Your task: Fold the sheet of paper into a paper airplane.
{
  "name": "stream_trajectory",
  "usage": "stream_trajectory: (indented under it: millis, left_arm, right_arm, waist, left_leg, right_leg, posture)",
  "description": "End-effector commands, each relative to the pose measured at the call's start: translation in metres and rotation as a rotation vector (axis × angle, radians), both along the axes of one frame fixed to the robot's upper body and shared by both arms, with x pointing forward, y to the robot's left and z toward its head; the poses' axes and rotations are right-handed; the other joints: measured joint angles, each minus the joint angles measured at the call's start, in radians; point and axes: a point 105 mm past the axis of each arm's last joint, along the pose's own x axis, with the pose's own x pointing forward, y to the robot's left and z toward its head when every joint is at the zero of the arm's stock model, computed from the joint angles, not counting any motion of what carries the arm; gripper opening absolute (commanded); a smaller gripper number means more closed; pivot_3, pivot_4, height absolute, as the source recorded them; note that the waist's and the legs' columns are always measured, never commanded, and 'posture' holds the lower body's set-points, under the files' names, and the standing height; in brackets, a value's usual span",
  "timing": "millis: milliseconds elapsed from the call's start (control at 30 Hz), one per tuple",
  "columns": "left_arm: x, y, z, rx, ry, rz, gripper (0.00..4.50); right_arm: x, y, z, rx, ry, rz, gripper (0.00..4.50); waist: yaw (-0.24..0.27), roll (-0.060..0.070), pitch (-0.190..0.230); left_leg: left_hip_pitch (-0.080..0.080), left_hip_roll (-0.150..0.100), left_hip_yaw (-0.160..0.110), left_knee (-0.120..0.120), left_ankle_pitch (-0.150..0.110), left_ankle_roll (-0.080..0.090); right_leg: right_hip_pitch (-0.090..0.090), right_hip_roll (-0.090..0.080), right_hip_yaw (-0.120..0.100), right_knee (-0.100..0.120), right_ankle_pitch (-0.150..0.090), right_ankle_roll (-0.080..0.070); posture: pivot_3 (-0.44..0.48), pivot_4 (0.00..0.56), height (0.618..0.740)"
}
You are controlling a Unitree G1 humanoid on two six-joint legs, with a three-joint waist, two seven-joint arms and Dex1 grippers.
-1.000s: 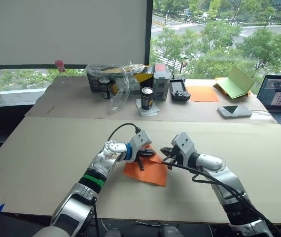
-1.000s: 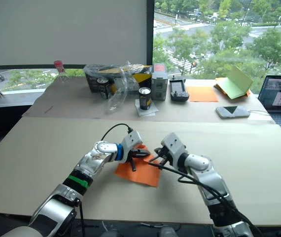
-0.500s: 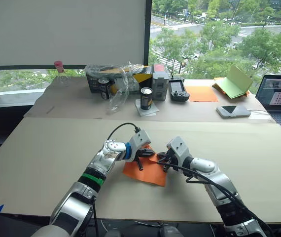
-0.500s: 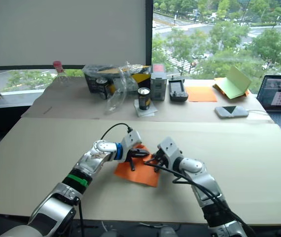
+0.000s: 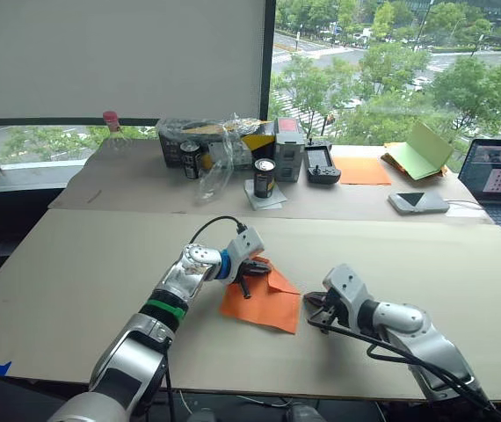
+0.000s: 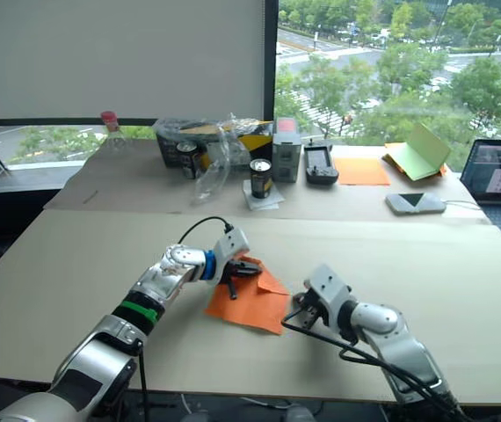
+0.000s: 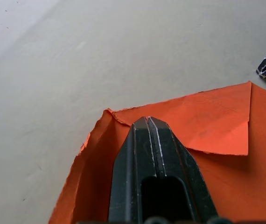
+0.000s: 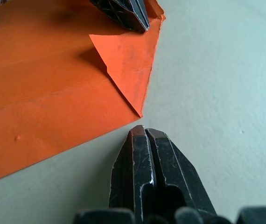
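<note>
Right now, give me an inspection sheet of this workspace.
Surface: bare beige table.
Job's things: sheet of paper lies flat, one corner folded over into a triangular flap.
Clutter: cans, plastic wrap, boxes, controller, phone, green booklet, laptop on the far table.
Grippers: left pincer shut, pressing on the sheet; right pincer shut, on the table just off the sheet's edge.
Cables: black cables along both wrists.
Surroundings: window, trees outside.

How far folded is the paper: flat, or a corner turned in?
One corner turned in: a triangular flap lies over the paper, with the left tool by the fold.
</note>
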Motion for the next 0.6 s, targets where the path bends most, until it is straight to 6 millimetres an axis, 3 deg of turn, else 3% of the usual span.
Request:
stream_trajectory:
  millis: [33, 133, 200, 433, 600]
  left_arm:
    - [0.002, 0.012, -0.015, 0.054, 0.039, 0.037, 0.00]
    - [0.004, 0.014, -0.013, 0.048, 0.036, 0.049, 0.00]
    - [0.005, 0.015, -0.012, 0.048, 0.034, 0.054, 0.00]
    - [0.013, 0.022, -0.002, 0.039, 0.013, 0.083, 0.00]
    - [0.016, 0.030, 0.005, 0.029, 0.002, 0.110, 0.00]
  right_arm:
    - [0.002, 0.001, 0.020, 0.031, -0.017, 0.013, 0.04]
    - [0.012, 0.023, 0.057, 0.110, -0.115, 0.057, 0.04]
    - [0.018, 0.031, 0.061, 0.115, -0.128, 0.058, 0.04]
    - [0.038, 0.051, 0.027, -0.009, -0.061, 0.038, 0.04]
    - [0.038, 0.056, 0.001, -0.035, 0.012, 0.021, 0.04]
  waist:
    - [0.000, 0.000, 0.000]
    - [-0.005, 0.000, 0.000]
    - [-0.007, 0.000, 0.001]
    - [-0.003, 0.000, 0.001]
    - [-0.007, 0.000, 0.001]
  left_leg:
    - [0.000, 0.000, 0.000, 0.000, 0.000, 0.000]
    - [-0.001, 0.000, 0.000, 0.000, 0.000, 0.000]
    - [-0.001, 0.000, 0.000, 0.000, 0.000, 0.000]
    - [-0.005, 0.000, 0.000, 0.000, -0.001, 0.001]
    - [-0.013, 0.000, 0.000, 0.000, 0.000, 0.001]
  right_leg:
    - [0.000, 0.000, 0.000, 0.000, 0.000, 0.000]
    - [-0.001, 0.000, 0.000, -0.001, 0.000, 0.000]
    - [-0.001, 0.000, 0.000, -0.001, 0.001, 0.000]
    - [-0.003, -0.001, 0.000, -0.004, 0.001, -0.001]
    - [-0.014, 0.000, 0.001, 0.003, 0.005, -0.007]
  posture:
    - [0.000, 0.150, 0.732]
    - [0.000, 0.150, 0.732]
    - [0.000, 0.150, 0.732]
    - [0.000, 0.150, 0.732]
    - [0.000, 0.150, 0.732]
